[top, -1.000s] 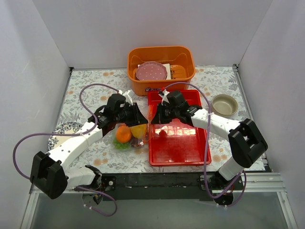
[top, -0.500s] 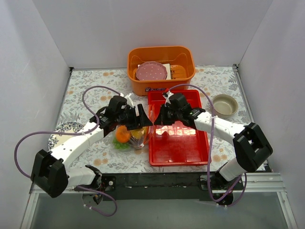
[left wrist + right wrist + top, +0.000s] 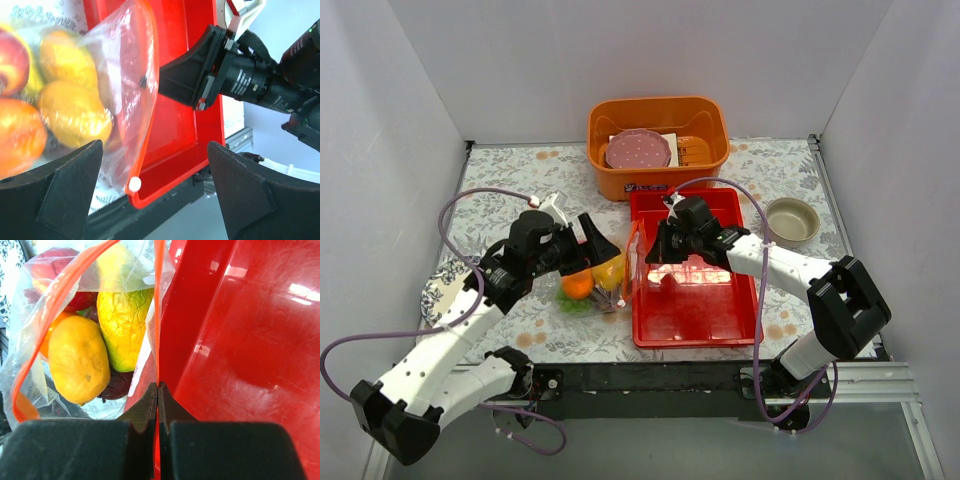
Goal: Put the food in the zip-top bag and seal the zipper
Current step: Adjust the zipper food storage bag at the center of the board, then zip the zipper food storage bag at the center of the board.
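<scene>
The zip-top bag sits on the table, pressed against the left wall of the red tray and about level with its middle. The toy fruits are already inside. The right wrist view shows two yellow mangoes, an orange and red pieces through the crinkly plastic. The zipper isn't closed: one orange-red lip runs straight down the tray wall and the other bows out to the left, so the mouth gapes.

The right gripper has its fingers pressed together on that straight lip, pinching it right at the tray edge. The tray wall is hard against the bag on that side. The left gripper hangs above the bag with its fingers spread wide, touching nothing.

Compared with half a second ago, the left arm has backed off to the left and its elbow has swung out and down. The right arm hasn't budged.

Farther back there's an orange basin holding a pink plate. A small tan bowl sits right of the tray and a patterned plate is over on the left. Everything's on a floral tablecloth, boxed in by plain white walls.
</scene>
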Motion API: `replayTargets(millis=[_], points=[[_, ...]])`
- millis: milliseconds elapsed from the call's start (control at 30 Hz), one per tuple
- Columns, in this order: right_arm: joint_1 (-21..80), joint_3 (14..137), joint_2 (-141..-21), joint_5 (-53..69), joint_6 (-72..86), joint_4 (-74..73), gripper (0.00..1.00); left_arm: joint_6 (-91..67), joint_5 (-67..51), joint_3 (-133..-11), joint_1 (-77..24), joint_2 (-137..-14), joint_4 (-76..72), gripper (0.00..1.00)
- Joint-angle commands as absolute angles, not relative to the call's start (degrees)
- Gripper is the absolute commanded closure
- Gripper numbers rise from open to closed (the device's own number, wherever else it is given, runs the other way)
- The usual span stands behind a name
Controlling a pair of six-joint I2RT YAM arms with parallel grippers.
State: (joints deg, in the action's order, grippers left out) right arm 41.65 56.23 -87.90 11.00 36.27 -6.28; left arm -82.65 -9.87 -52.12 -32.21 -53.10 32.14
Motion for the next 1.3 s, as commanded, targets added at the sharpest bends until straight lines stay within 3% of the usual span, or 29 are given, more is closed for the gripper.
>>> replayTargets(millis=[0, 800, 1267], points=[[41.7, 55.7, -87.1, 8.7, 36.6, -5.5, 0.99, -86.9, -8.1, -48.7, -32.1, -48.8, 37.2, 0.14], [41.6, 54.3, -82.4, 6.8, 35.7, -5.5, 0.99, -118.0, -16.8, -29.8, -32.1, -32.3, 26.1, 0.12], [41.6, 53.9, -83.8, 6.2, 35.7, -6.0, 0.99, -125.3, -19.7, -23.3, -32.1, -30.8, 24.1, 0.25]])
